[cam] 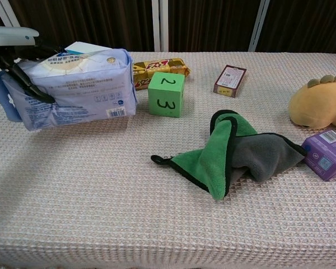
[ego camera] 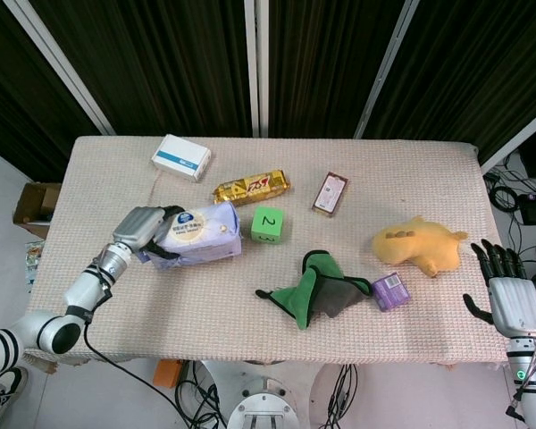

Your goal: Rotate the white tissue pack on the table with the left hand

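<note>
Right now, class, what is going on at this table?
The robot's left hand grips the white tissue pack at its left end, near the green numbered cube. In the chest view the pack seems tilted, its gripped end raised. The right hand hangs open off the table's right edge, holding nothing. A green and grey cloth, a yellow plush toy and a purple box lie untouched.

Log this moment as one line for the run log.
left robot hand: grips tissue pack | pack: lifted on edge beside green cube | right robot hand: open, idle
</note>
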Controlling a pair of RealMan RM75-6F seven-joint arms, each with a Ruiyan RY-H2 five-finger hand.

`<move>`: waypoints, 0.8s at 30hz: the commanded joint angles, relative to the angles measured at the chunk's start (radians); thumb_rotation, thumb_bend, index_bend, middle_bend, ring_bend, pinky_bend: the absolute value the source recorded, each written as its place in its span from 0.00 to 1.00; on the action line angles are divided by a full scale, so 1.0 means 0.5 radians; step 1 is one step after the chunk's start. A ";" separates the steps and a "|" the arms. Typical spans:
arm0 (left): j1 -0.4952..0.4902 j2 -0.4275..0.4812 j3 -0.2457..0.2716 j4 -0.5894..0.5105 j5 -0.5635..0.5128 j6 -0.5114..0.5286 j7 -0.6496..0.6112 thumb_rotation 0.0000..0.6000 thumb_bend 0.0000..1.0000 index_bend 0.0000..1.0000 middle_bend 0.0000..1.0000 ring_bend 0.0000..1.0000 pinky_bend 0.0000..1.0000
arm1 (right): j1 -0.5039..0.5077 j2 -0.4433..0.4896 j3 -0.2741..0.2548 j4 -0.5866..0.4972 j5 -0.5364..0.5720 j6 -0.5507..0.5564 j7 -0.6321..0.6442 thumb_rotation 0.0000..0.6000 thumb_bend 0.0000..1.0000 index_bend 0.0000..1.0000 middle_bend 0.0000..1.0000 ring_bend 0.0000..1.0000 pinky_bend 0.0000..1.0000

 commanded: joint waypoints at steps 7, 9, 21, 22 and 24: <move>-0.178 0.584 -0.014 -0.346 0.154 -1.081 -0.651 1.00 0.35 0.69 0.85 0.66 0.80 | 0.002 -0.011 -0.001 0.022 0.014 -0.016 0.014 1.00 0.20 0.00 0.00 0.00 0.00; -0.223 0.562 -0.003 -0.285 0.198 -1.238 -0.649 1.00 0.33 0.68 0.84 0.66 0.79 | 0.003 -0.017 -0.005 0.025 0.012 -0.020 0.012 1.00 0.20 0.00 0.00 0.00 0.00; -0.228 0.359 0.022 -0.059 0.254 -1.110 -0.495 1.00 0.22 0.13 0.19 0.17 0.41 | -0.004 -0.012 0.002 0.027 0.013 0.002 0.003 1.00 0.20 0.00 0.00 0.00 0.00; -0.202 0.345 0.016 -0.058 0.251 -1.029 -0.490 1.00 0.22 0.08 0.11 0.12 0.36 | -0.003 -0.015 0.000 0.032 0.012 -0.001 0.005 1.00 0.20 0.00 0.00 0.00 0.00; -0.137 0.318 0.003 -0.068 0.252 -0.840 -0.483 1.00 0.21 0.04 0.03 0.08 0.29 | 0.000 -0.024 -0.004 0.044 0.010 -0.010 0.009 1.00 0.20 0.00 0.00 0.00 0.00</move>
